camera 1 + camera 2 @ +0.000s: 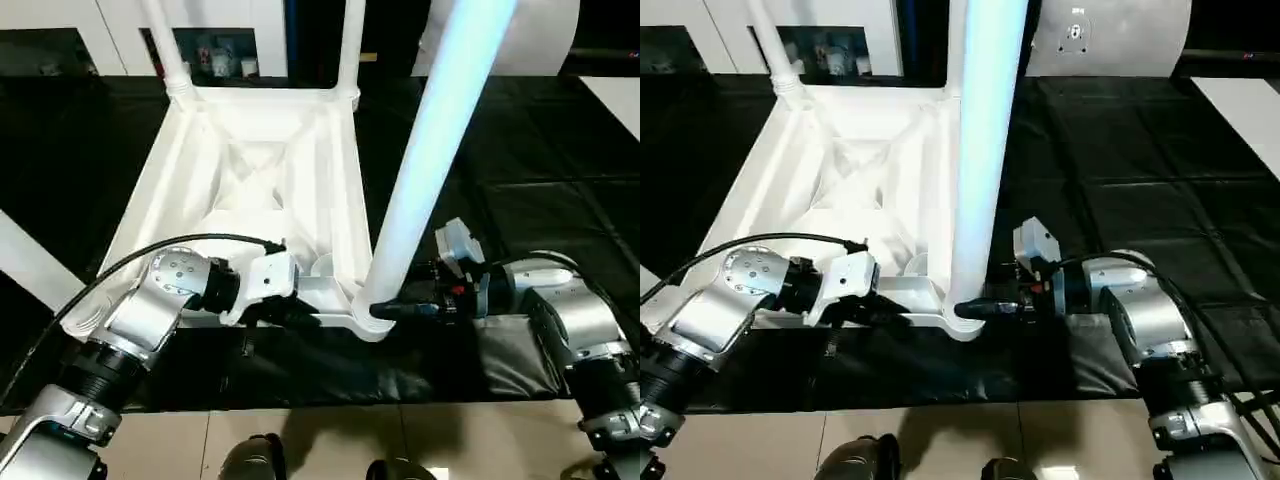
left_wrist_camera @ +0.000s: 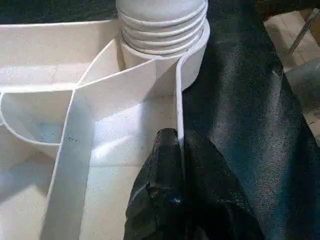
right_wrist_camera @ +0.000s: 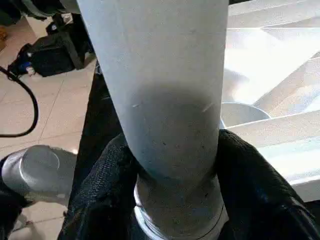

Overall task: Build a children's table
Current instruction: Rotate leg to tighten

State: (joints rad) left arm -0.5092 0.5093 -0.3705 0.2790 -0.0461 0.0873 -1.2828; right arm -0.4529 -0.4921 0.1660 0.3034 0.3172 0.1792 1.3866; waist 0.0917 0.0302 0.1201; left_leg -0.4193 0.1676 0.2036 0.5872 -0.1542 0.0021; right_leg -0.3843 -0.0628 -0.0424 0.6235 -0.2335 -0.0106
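The children's table top [image 1: 250, 170] lies upside down on a black mat, ribbed side up. Two white legs [image 1: 165, 45] [image 1: 350, 45] stand in its far corner sockets. A third leg [image 1: 430, 150] stands upright in the near right socket. My right gripper [image 1: 385, 310] is closed around its base, with a black finger [image 3: 107, 185] pressed on each side of the tube. My left gripper [image 1: 290, 312] is shut on the thin near rim [image 2: 179, 100] of the top, just left of that socket. Another white leg [image 1: 30, 265] stands in the near left socket.
The black mat [image 1: 520, 200] stretches right of and behind the table top. Pale tiled floor [image 1: 300, 440] runs along the near edge, by the robot's feet. White cabinets [image 1: 60, 20] and a large white rounded object [image 1: 540, 40] stand at the back.
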